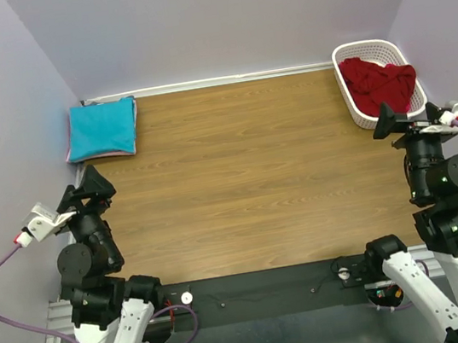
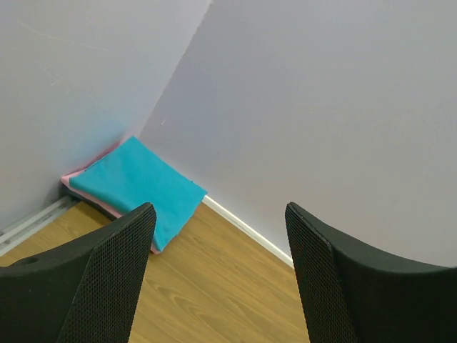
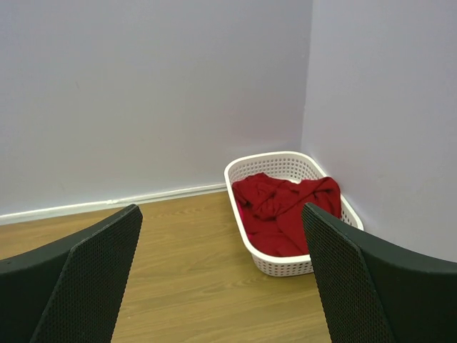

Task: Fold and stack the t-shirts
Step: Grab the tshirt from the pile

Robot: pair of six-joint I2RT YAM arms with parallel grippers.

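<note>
Left gripper and right gripper stand wide, holding nothing, at the side edges of the table; open wood lies between. Far left corner: turquoise t-shirt folded on a pink t-shirt. Far right corner: dark red t-shirt crumpled in the white basket.

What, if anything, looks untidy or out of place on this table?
Only the dark red cloth t-shirt, lying crumpled in the white latticed plastic basket at the far right corner. The folded turquoise cloth t-shirt at the far left looks neat.
</note>
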